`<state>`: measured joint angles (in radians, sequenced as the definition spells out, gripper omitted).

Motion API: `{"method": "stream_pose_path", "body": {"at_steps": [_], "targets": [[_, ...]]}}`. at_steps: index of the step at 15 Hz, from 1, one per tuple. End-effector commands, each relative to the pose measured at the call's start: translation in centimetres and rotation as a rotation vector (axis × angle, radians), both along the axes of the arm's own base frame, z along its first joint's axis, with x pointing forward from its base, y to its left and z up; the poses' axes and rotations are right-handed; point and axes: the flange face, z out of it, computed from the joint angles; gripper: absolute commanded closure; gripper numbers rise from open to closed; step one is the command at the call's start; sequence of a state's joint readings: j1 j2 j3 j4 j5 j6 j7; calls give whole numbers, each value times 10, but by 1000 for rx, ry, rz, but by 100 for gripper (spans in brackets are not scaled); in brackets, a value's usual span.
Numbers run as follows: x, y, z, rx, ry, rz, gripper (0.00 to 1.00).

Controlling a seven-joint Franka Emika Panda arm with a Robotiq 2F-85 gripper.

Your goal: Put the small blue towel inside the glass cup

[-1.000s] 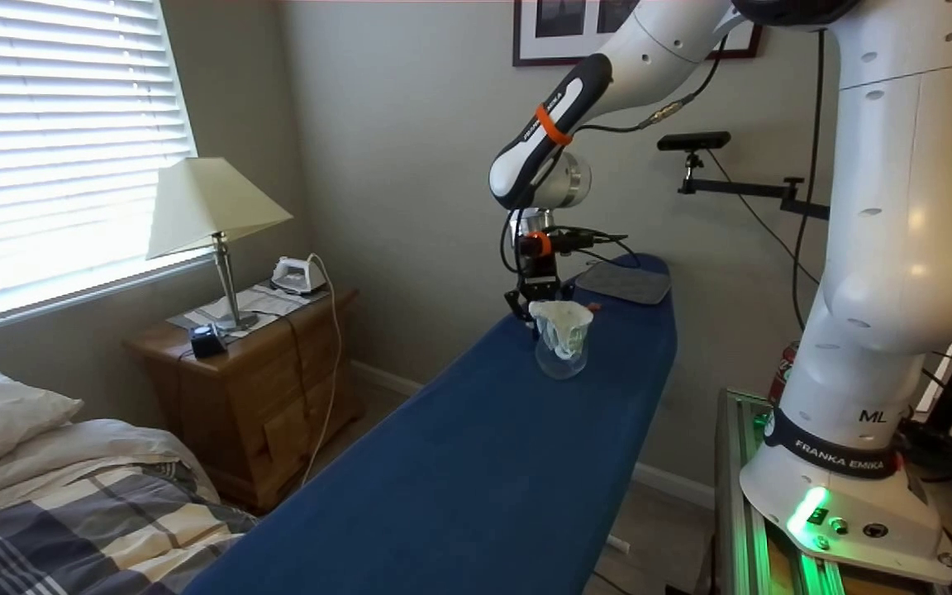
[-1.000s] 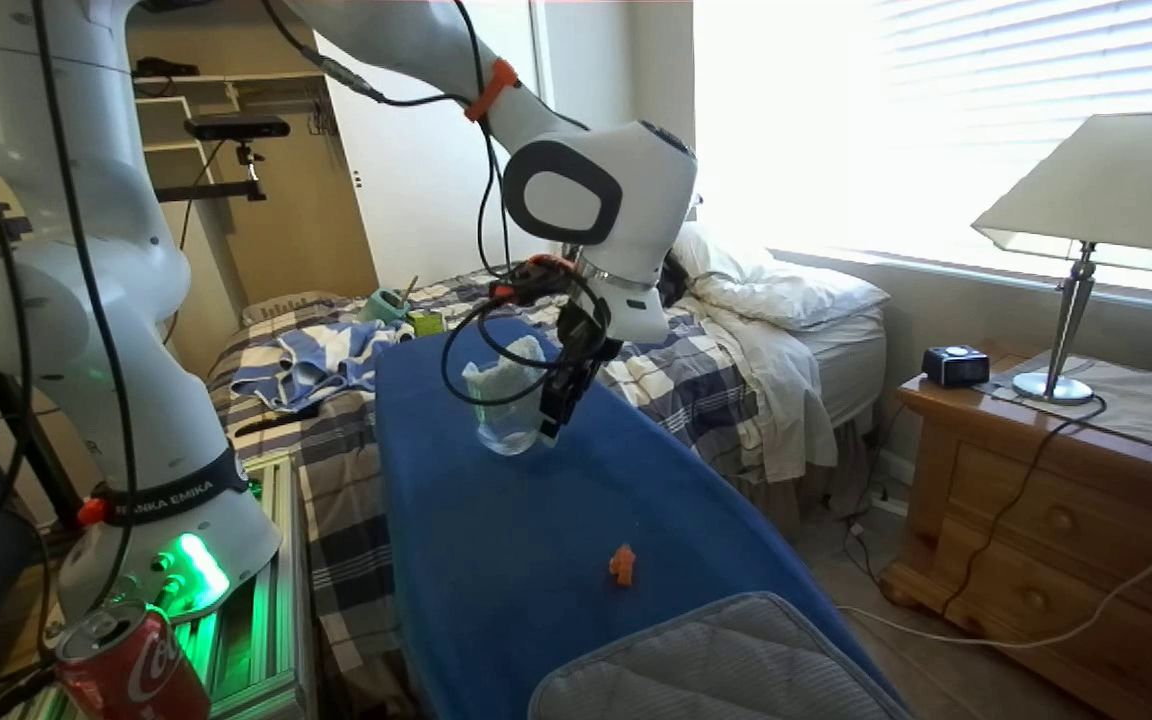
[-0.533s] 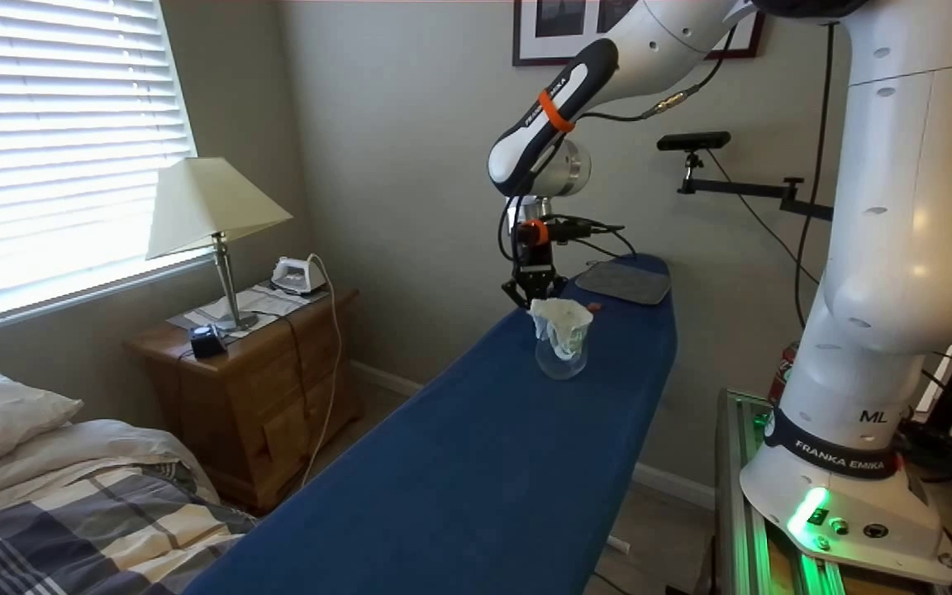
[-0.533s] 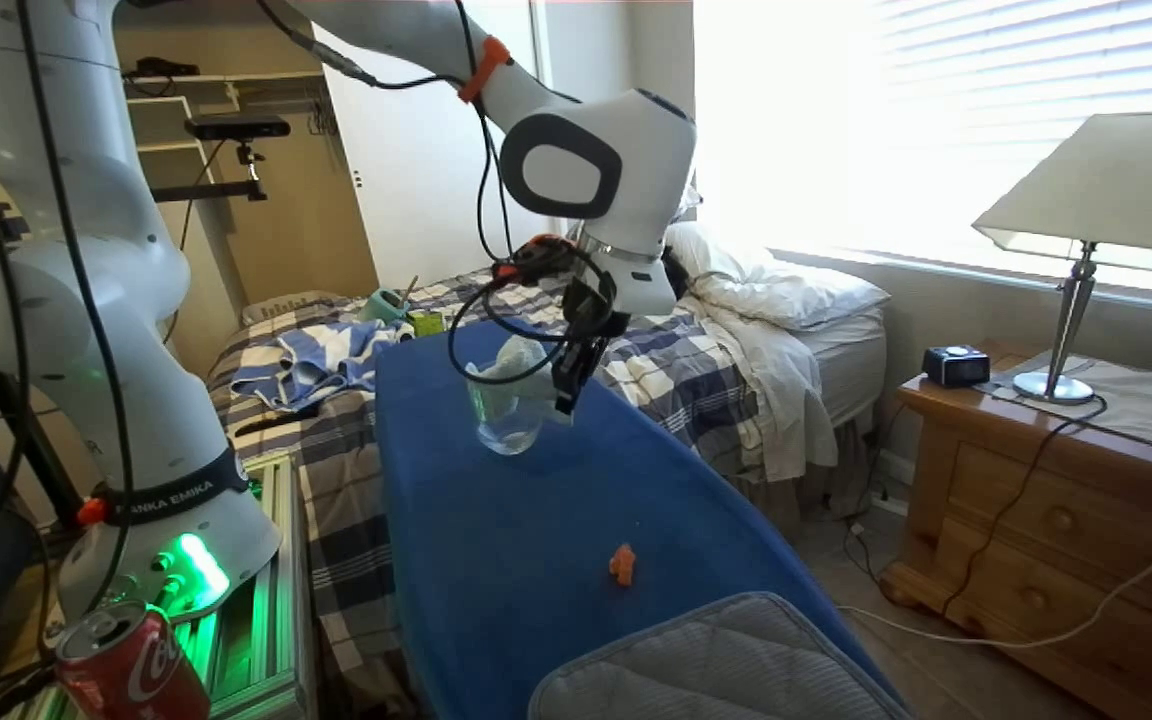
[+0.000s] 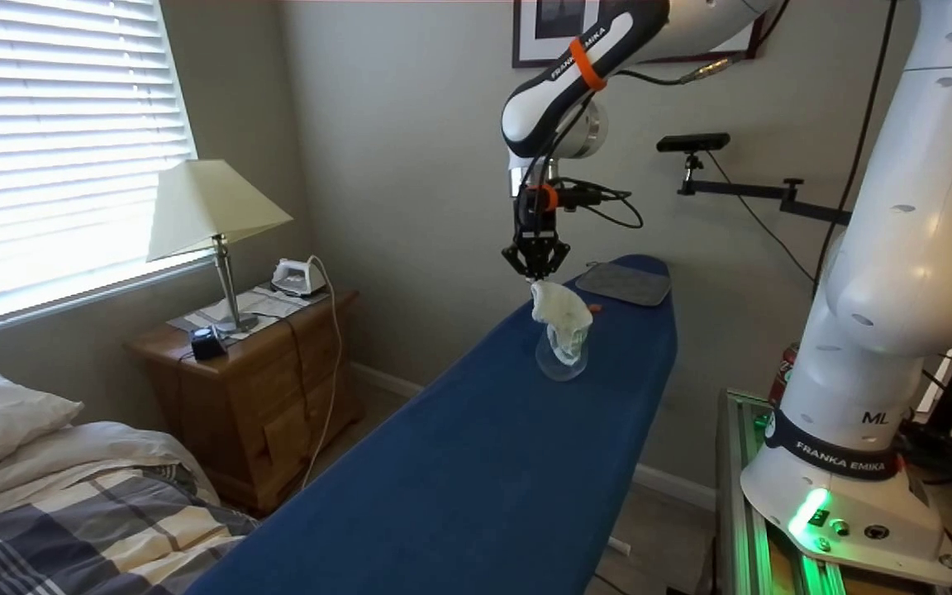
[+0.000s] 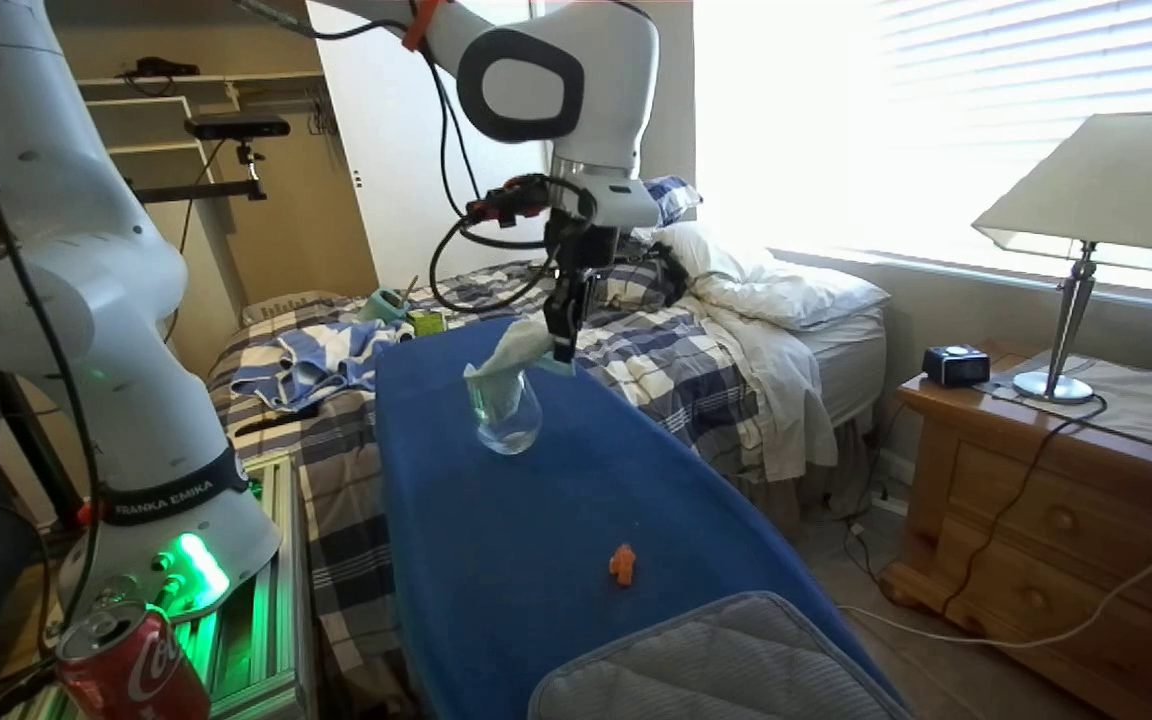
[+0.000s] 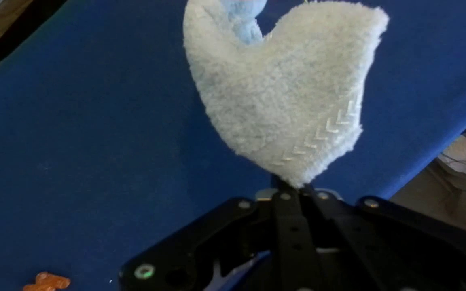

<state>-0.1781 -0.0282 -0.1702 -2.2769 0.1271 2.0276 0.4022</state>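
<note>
The small blue towel [image 5: 563,309], pale and fluffy, runs from the mouth of the glass cup [image 5: 559,367] up to my gripper [image 5: 535,276]. In an exterior view its lower part [image 6: 503,392] sits inside the upper half of the clear cup [image 6: 509,436], which stands on the dark blue board. My fingers are closed on one corner of the cloth, above and to one side of the rim. In the wrist view the towel [image 7: 285,89] stretches away from the fingertips, with a light blue fold at its far end; the cup is not discernible there.
The blue ironing board [image 5: 443,463] carries a small orange figure [image 6: 622,565] and a grey quilted pad [image 6: 716,660]. A bed [image 6: 356,450] lies along the board. A nightstand [image 5: 253,397] with a lamp and iron stands apart. A soda can [image 6: 131,660] is beside the robot's base.
My gripper has shut on the towel's corner beside the cup and risen. The cloth's near edge is pulled up out of the rim with it. The cup has stayed in place.
</note>
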Motion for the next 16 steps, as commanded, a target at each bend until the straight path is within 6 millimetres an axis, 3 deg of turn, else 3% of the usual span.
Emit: {"method": "stream_pose_path", "body": {"at_steps": [1,7,11,16], "targets": [[-24,20,29,-72,-37,22,99],[-48,45,53,-111,-60,56,99],[-67,64,52,-108,-37,82,99],[-87,73,41,-127,23,63,99]]}}
